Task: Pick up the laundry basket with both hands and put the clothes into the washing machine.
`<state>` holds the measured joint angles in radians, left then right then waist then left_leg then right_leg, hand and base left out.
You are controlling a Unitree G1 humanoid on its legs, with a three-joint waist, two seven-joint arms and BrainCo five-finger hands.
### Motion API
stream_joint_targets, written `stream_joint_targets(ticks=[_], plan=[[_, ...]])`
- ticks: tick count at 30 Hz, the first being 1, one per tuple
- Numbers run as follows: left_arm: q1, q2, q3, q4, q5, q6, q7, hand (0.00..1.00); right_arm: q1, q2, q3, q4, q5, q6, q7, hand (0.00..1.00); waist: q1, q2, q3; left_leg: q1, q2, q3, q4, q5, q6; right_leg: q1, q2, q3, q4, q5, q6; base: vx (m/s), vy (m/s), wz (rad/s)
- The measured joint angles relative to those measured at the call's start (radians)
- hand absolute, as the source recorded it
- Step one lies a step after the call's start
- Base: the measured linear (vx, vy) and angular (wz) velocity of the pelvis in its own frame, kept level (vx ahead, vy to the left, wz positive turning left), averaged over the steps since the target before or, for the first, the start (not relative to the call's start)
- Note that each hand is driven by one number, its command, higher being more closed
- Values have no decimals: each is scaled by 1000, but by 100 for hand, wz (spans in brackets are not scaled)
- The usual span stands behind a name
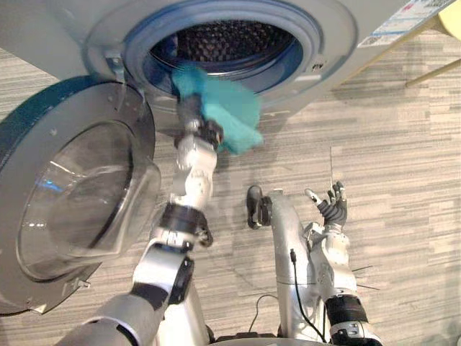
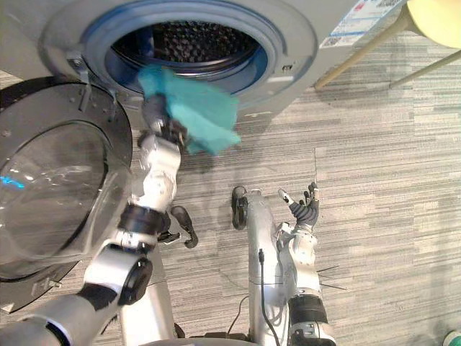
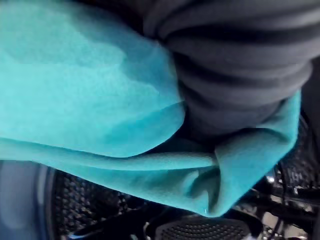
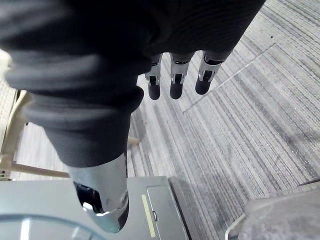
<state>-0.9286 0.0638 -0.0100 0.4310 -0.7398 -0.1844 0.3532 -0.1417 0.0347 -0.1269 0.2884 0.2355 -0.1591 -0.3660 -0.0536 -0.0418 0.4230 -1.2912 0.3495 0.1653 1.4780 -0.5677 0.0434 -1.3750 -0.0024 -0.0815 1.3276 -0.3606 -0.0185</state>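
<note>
A teal cloth (image 1: 229,108) hangs over my left hand (image 1: 191,109), raised at the lower rim of the washing machine's round opening (image 1: 223,43). The cloth's upper edge lies against the blue door seal and the rest droops outside the drum. From the left wrist the cloth (image 3: 100,100) wraps round the hand's dark cover (image 3: 240,65), with the perforated drum (image 3: 100,205) just past it. My right hand (image 1: 331,209) stays low over the carpet, open and holding nothing, its fingers (image 4: 172,82) relaxed.
The machine's glass door (image 1: 72,194) is swung wide open to the left, close beside my left arm. Pale wooden furniture legs (image 2: 360,54) and a yellow seat (image 2: 436,21) stand to the right of the machine. Grey striped carpet (image 1: 403,180) covers the floor.
</note>
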Motion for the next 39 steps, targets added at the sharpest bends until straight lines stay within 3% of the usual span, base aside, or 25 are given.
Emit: stream_joint_targets(ticks=[3,10,14,15,20,21,24,26,27,29,30,31,33,39], plan=[[-110,44,22,14,-40,-14,4,100,2,6,-1,-12,0,-29,1,0,-16,-3,2,-33,2,-2,11,2,3,-33,-1,-2,8,2,-2,-8,-2,-2],[-353,110,63,129,-226,-71,41,100,-3,14,-2,-43,31,-33,21,0,-43,-17,6,-104,16,-20,51,-1,2,-93,3,-16,31,12,-18,5,6,-4],[-429,188,62,145,-223,-79,41,100,-6,15,-23,-42,51,-38,24,0,-43,-27,12,-147,25,-29,64,-2,1,-132,12,-22,33,18,-15,-18,1,-9],[-429,216,62,153,-200,-78,41,0,-5,16,-24,-40,51,-38,28,0,-43,-28,12,-156,32,-30,68,-2,1,-140,17,-22,33,20,-14,-9,0,-11],[-437,276,59,162,-122,-71,46,0,3,11,-25,-69,71,-54,42,0,-44,-30,13,-196,33,-33,71,-2,2,-177,18,-25,32,25,-16,-1,1,-2],[-454,287,57,170,-86,-60,48,0,7,10,-25,-80,73,-59,42,0,-43,-30,13,-204,33,-34,72,-2,2,-185,18,-26,32,28,-21,0,0,0],[-524,348,11,201,157,10,64,0,16,9,-26,-97,77,-73,46,0,-43,-41,20,-219,34,-36,75,-2,2,-199,18,-28,36,34,-30,0,0,0],[-558,390,-55,208,469,91,85,0,24,6,-33,-100,77,-94,65,0,-41,-41,20,-221,34,-36,75,-2,2,-201,17,-29,37,34,-30,0,0,0],[-567,400,-81,209,517,104,86,0,26,5,-33,-100,77,-101,67,0,-41,-41,20,-221,33,-36,75,-2,2,-201,16,-29,37,34,-29,0,0,0],[-596,422,-173,217,882,173,71,0,32,-3,-34,-103,78,-119,91,0,-38,-41,20,-224,33,-36,75,-2,2,-203,14,-29,37,33,-29,0,0,0],[-601,425,-194,224,937,181,63,0,33,-4,-35,-106,79,-121,96,0,-37,-41,20,-224,33,-36,75,-2,2,-204,14,-29,37,33,-29,0,0,0],[-608,425,-226,238,1063,207,37,0,33,-4,-37,-110,81,-128,112,0,-37,-41,20,-226,33,-36,75,-2,2,-205,13,-30,37,32,-26,0,0,0],[-616,420,-276,268,1180,238,-10,0,34,-6,-38,-116,95,-135,133,0,-38,-41,20,-231,33,-36,74,-2,2,-210,12,-30,38,32,-26,0,0,0],[-618,410,-311,311,1344,291,-66,0,36,-20,-36,-118,118,-140,169,0,-38,-40,37,-234,32,-33,79,-1,2,-217,4,-32,49,33,-30,2,-2,1]])
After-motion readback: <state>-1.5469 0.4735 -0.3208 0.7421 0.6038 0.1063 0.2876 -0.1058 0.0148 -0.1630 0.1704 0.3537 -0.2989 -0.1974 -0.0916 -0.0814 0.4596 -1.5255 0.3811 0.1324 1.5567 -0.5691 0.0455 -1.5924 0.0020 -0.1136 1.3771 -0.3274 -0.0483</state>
